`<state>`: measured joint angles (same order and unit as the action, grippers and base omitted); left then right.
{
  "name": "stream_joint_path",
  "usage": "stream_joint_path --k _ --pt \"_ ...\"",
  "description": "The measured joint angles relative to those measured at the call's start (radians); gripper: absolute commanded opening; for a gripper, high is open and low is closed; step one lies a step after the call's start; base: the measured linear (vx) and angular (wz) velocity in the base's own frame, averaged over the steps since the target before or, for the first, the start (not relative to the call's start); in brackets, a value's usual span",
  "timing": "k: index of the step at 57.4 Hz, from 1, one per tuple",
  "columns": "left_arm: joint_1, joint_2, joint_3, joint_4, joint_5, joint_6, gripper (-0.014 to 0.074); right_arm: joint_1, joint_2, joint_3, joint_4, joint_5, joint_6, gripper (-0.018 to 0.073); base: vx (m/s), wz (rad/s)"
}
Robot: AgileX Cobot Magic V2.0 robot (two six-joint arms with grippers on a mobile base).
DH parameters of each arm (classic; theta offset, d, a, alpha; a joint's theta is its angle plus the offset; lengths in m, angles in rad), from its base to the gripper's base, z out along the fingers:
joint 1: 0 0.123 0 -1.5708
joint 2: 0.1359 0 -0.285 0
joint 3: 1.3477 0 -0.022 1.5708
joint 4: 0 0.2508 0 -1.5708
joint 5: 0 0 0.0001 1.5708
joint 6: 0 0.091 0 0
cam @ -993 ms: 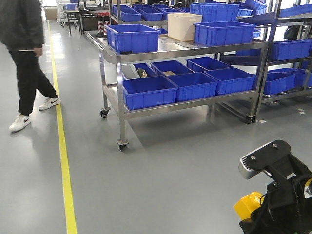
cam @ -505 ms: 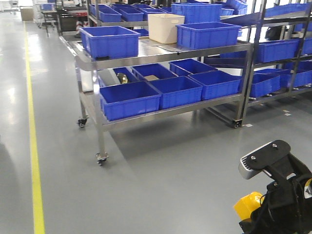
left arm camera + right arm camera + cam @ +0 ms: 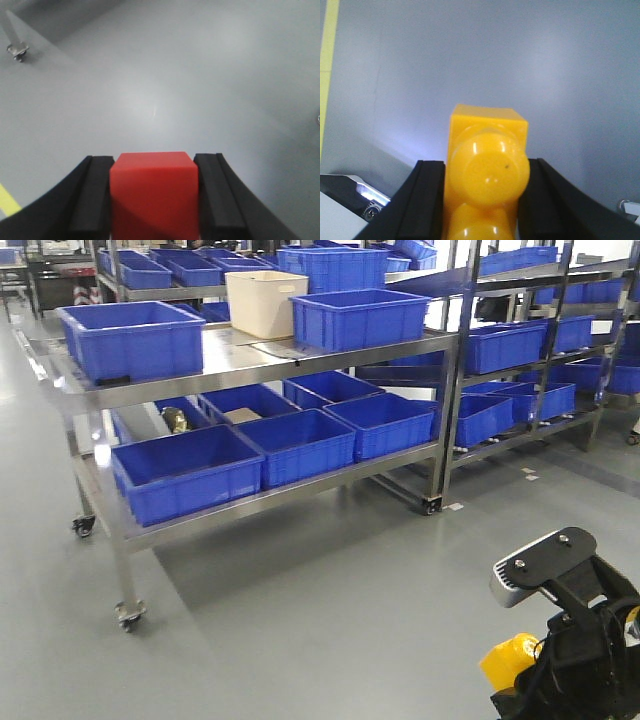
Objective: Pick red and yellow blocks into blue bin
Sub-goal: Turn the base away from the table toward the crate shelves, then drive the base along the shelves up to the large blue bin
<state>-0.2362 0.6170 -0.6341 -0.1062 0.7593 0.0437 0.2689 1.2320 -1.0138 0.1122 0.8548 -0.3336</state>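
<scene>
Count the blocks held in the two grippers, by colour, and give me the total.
1 red block, in the left gripper
1 yellow block, in the right gripper
Total: 2 blocks
</scene>
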Motion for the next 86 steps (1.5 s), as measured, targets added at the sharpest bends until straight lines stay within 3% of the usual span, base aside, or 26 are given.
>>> stream_joint_path --k 86 --pt "0.0 0.0 0.0 0.0 0.0 0.0 0.0203 0.0 0.0 0.0 0.0 0.0 0.001 0.0294 0.42 -0.29"
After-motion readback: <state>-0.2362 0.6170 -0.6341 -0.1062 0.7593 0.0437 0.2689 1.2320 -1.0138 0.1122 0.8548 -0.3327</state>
